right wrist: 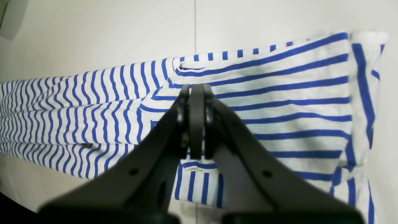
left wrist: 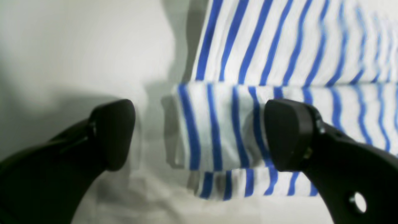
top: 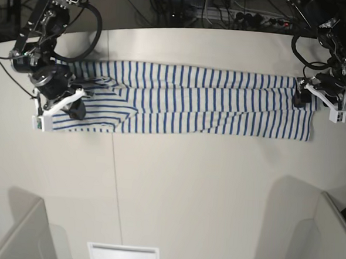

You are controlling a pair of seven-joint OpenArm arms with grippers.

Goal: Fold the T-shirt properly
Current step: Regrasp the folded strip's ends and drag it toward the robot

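Two grippers flank the T-shirt (top: 186,101) on the table (top: 204,190): left gripper (left wrist: 199,137) at three o'clock gapes wide; right gripper (right wrist: 196,121) at nine o'clock is pinched closed, empty.

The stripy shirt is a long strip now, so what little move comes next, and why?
Probably lower the left gripper and close it: its jaws stand open over the hem of the white, blue-striped cloth T-shirt, holding nothing. The right gripper is shut above the sleeve end.
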